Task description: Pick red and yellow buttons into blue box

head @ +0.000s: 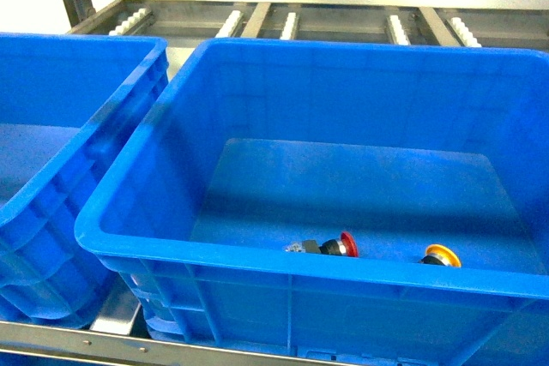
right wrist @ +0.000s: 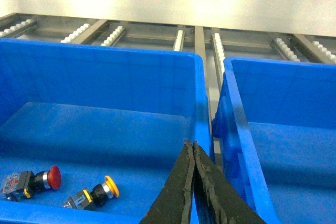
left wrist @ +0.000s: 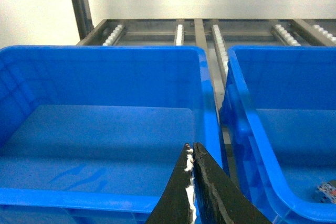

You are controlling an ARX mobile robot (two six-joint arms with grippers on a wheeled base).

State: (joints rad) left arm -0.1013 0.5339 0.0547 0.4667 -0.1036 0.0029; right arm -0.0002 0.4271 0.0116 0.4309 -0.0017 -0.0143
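Lying on the floor of the blue box (head: 257, 83), near its front wall, are the red button (head: 336, 245) and the yellow button (head: 441, 256), both tipped on their sides and apart from each other. Neither arm shows in the head view. From the right wrist camera, the right gripper (right wrist: 191, 148) hangs above that box's right rim with its 2 black fingers pressed together and holding nothing. From the left wrist camera, the left gripper (left wrist: 191, 149) is likewise closed on nothing, poised over the front right corner of a second blue crate (left wrist: 105, 56) just left of the blue box. Behind both runs a metal roller rack (head: 283, 21).
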